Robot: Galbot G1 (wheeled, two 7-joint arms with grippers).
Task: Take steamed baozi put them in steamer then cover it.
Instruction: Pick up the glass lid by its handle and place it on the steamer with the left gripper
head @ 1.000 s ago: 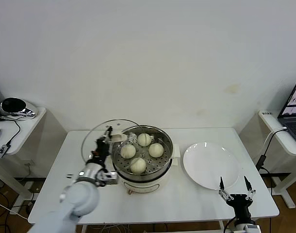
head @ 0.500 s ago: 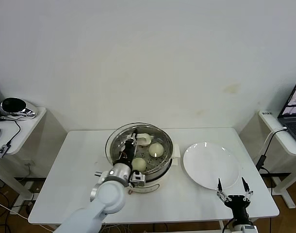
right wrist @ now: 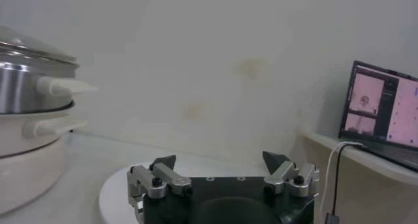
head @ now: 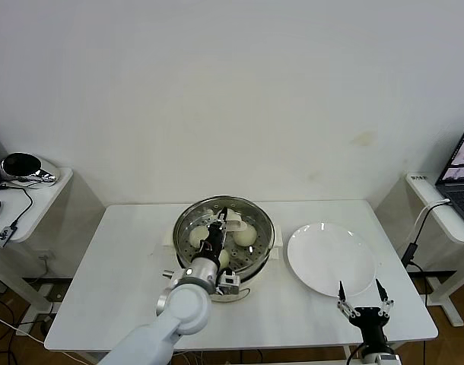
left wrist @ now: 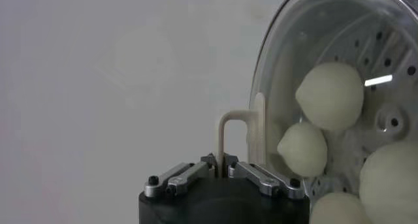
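Observation:
The steamer (head: pixel 256 255) stands mid-table on its cream pot base. The clear glass cover (head: pixel 255 214) now lies over it. My left gripper (head: pixel 217 230) is above the steamer, shut on the cover's cream bar handle (head: pixel 233 220). In the left wrist view the gripper (left wrist: pixel 220 162) pinches the handle (left wrist: pixel 225 122), and the baozi (left wrist: pixel 330 95) show through the glass (left wrist: pixel 277 62) on the perforated floor. In the head view, baozi (head: pixel 246 236) show under the cover. My right gripper (head: pixel 361 292) is open and empty at the table's front right; it also shows in the right wrist view (right wrist: pixel 222 160).
A flat white plate (head: pixel 331 258) lies right of the steamer, just beyond the right gripper. The steamer's side (right wrist: pixel 26 81) shows in the right wrist view. A side table with a laptop (head: pixel 460 175) stands at the right, another side table (head: pixel 27 198) at the left.
My left gripper has carried the cover from the steamer's left side rightwards until it sits over the steamer. The right gripper has sunk slightly.

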